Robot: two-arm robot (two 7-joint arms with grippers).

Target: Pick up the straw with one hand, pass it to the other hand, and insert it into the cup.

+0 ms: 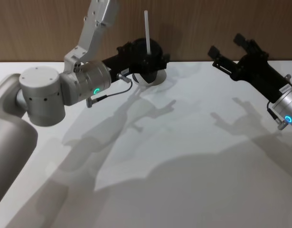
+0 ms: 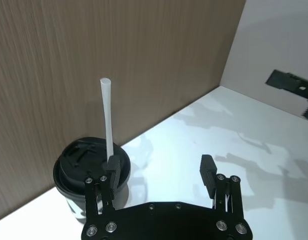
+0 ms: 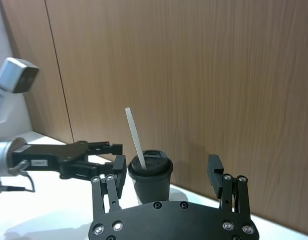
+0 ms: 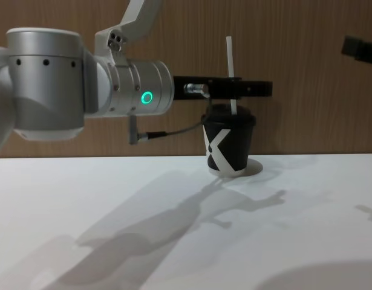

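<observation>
The straw (image 1: 147, 31) stands nearly upright in the lid of the cup (image 4: 228, 142), which sits on the white table (image 1: 183, 156) close to the wooden back wall (image 1: 198, 28). The left gripper (image 2: 159, 175) hovers level with the lid of the cup, its 2 fingers spread wide and released, 1 finger just beside the straw and the other well clear of the cup. Off to the right of the cup, well apart, the right gripper (image 1: 231, 52) hangs above the table with its fingers parted, grasping nothing.
</observation>
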